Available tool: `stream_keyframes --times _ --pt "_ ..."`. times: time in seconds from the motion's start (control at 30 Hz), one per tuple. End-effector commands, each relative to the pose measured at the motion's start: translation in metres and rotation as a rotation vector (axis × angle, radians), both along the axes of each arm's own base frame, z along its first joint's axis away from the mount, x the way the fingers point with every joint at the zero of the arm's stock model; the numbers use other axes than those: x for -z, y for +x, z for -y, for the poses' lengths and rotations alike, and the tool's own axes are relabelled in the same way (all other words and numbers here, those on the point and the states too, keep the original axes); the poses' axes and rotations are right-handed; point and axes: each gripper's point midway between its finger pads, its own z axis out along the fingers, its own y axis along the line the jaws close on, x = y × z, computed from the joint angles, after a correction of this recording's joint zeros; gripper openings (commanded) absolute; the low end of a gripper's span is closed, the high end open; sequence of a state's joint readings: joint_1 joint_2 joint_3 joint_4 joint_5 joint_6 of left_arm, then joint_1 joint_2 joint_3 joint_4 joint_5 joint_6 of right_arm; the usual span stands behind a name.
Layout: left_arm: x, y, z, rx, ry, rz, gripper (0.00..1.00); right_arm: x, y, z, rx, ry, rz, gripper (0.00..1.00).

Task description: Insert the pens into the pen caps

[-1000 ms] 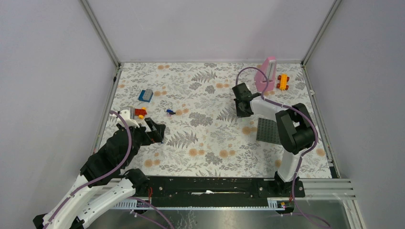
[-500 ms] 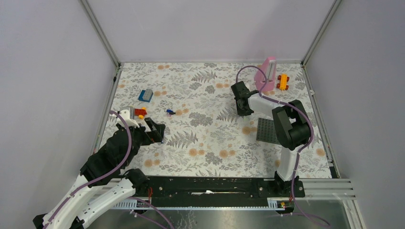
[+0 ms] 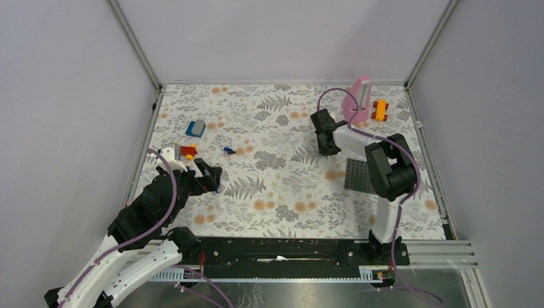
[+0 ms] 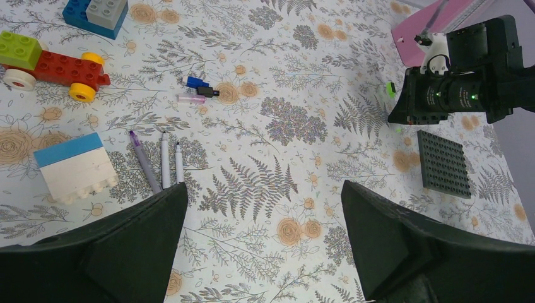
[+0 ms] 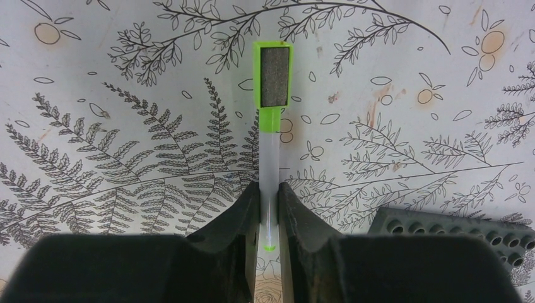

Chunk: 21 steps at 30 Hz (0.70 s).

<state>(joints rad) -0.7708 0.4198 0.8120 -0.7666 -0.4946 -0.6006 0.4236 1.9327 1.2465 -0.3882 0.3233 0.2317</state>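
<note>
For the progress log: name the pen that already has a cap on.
The pen gripped in the right tool, with the green cap on its end. The three pens by the white-and-blue block lie uncapped.

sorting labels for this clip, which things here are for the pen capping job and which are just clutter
For the job: pen with green cap in the right gripper; three loose pens; blue cap; black cap; pale pink tube, likely a cap.

Just lying about: red toy car; blue-grey brick; white-blue block; grey studded plate; pink stand; orange toy car.
</note>
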Motion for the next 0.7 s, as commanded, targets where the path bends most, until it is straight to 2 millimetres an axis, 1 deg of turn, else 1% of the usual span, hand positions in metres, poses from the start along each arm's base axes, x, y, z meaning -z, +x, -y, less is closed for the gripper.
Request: stream_keyframes --times 0.0,0.4,0.47,0.5,0.6,0.67 --pt "-0.015 0.004 -0.004 -0.023 -0.015 0.047 0.99 -0.006 0.008 0.001 0.014 0.000 0.008 0.22" --pt "-0.015 0.004 -0.005 -0.027 -0.017 0.050 0.99 -0.008 0.010 -0.002 0.003 0.019 0.010 0.35" --pt "-0.015 0.004 -0.005 -0.030 -0.016 0.049 0.99 -0.017 0.013 -0.006 0.000 0.041 0.028 0.36" --pt "-0.015 0.005 -0.005 -0.032 -0.016 0.048 0.99 -0.025 0.016 -0.010 -0.006 0.061 0.044 0.38" --pt "-0.013 0.006 -0.004 -0.033 -0.007 0.040 0.99 -0.054 0.022 -0.019 -0.030 0.115 0.102 0.41" --pt "-0.011 0.007 -0.004 -0.035 0.000 0.034 0.99 -0.074 0.023 -0.025 -0.060 0.156 0.136 0.42"
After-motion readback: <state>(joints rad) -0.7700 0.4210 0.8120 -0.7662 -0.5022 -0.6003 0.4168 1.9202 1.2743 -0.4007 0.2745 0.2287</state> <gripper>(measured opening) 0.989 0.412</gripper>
